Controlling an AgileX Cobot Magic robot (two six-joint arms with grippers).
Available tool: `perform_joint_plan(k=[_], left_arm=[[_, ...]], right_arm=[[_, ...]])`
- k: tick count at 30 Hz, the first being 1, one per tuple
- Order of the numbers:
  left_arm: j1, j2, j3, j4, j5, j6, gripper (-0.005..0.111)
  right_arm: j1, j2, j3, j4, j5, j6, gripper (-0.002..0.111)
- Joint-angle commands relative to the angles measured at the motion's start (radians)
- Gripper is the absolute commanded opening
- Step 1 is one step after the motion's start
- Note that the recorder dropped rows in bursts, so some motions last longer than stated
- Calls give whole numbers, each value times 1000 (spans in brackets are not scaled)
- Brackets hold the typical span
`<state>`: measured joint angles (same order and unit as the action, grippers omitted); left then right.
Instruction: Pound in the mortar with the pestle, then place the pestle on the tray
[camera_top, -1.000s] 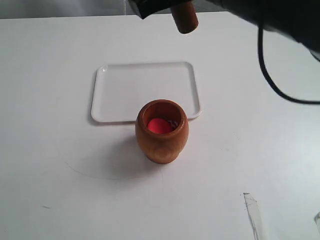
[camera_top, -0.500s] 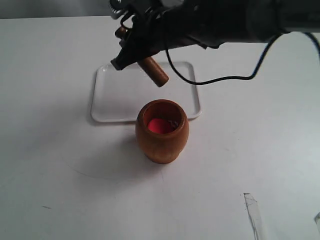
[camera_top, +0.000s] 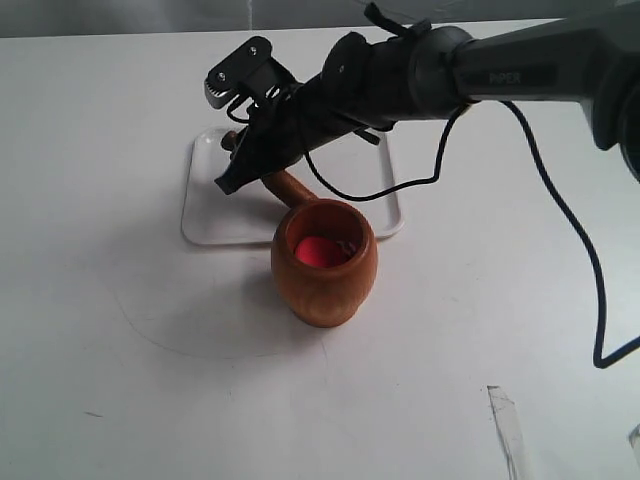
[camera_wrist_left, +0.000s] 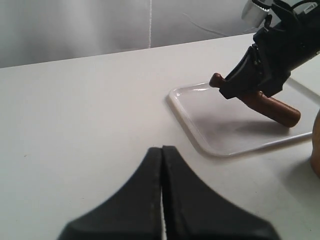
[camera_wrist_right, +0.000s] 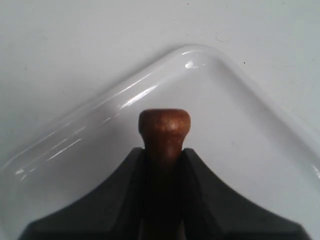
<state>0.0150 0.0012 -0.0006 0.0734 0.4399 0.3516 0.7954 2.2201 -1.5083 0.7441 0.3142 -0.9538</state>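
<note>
Pestle (camera_top: 288, 187) lower than before, tilted, thick end down at tray (camera_top: 215, 215), right jaws gripping it; left jaws closed.

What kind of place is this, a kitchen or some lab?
Probably a robot test bench, not a kitchen: a bare white table and a cabled robot arm working with a wooden mortar, pestle and white tray.

White table (camera_top: 100, 380) fills most of the exterior view, w/ a faint curved scuff line (camera_top: 170, 345) in its lower-left part. A clear strip (camera_top: 508, 425), maybe tape, lies near the btm right corner. Sth red & round (camera_top: 318, 251) sits inside the mortar (camera_top: 322, 290). Grey backdrop (camera_wrist_left: 75, 25) stands behind the table's far edge, w/ a thin pale vertical line (camera_wrist_left: 150, 22) on it.
</note>
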Motion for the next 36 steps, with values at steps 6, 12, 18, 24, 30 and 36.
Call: perform_joint_plan(k=[6,12,18,24,30,36], left_arm=[[-8,-1,1,-7,-3,-8,0],[-8,-1,1,-7,-3,-8,0],[-8,-1,1,-7,-3,-8,0],[-8,-1,1,-7,-3,-8,0],[-8,-1,1,-7,-3,-8,0],[-8,-1,1,-7,-3,-8,0]], right_arm=[[-1,6,-5,7,-22,20,38],[-1,-54,-5,7,-39,20,44],[-1,-218,-5,-2,9,20,13],[14,-423,37,-28,-6,20,0],[79,-800,358,-83,-268,20,0],[112,-1165,799,-80,-467,16,0]])
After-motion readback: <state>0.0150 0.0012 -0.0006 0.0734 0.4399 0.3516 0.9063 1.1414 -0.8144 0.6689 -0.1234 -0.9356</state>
